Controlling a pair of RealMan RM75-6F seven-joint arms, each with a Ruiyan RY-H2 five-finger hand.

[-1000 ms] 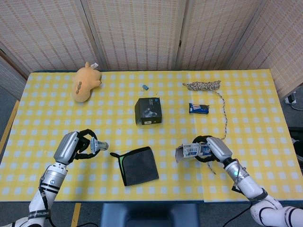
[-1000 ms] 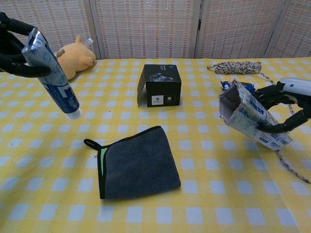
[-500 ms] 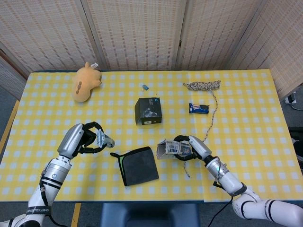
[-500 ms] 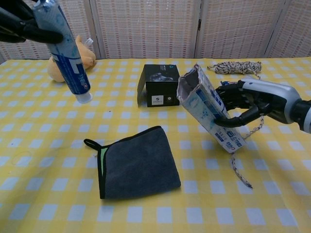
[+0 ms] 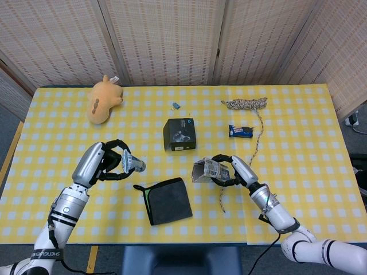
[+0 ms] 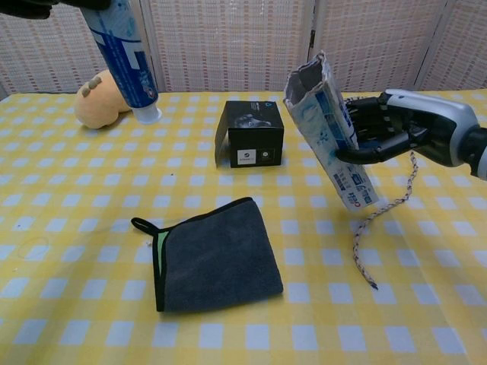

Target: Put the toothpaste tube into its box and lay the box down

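The left hand [image 5: 109, 165] has its fingers curled tight around the toothpaste tube [image 6: 122, 57] and holds it up in the air over the left part of the table [image 5: 309, 109], with the white cap end pointing down and to the right. In the chest view only a dark bit of that hand shows at the top left corner. Behind it on the table lies a soft orange plush toy [image 5: 104, 101]. Near the front lies a dark grey cloth [image 6: 213, 255], flat on the yellow checked top. Behind the cloth stands a small black box [image 6: 251, 135]. To the right, the right hand [image 6: 380, 129] wraps its fingers around the toothpaste box [image 6: 331, 137] and holds it up off the table, almost upright, with the torn open end at the top and leaning to the left. A rope [image 6: 384, 213] lies along the table beneath that hand. Further back lie the rope's coiled bundle [image 5: 245, 103] and a small blue packet [image 5: 241, 131]. Compared with a second ago, the tube has gone up and moved to the right, and the box has moved left toward the middle and now stands much straighter.
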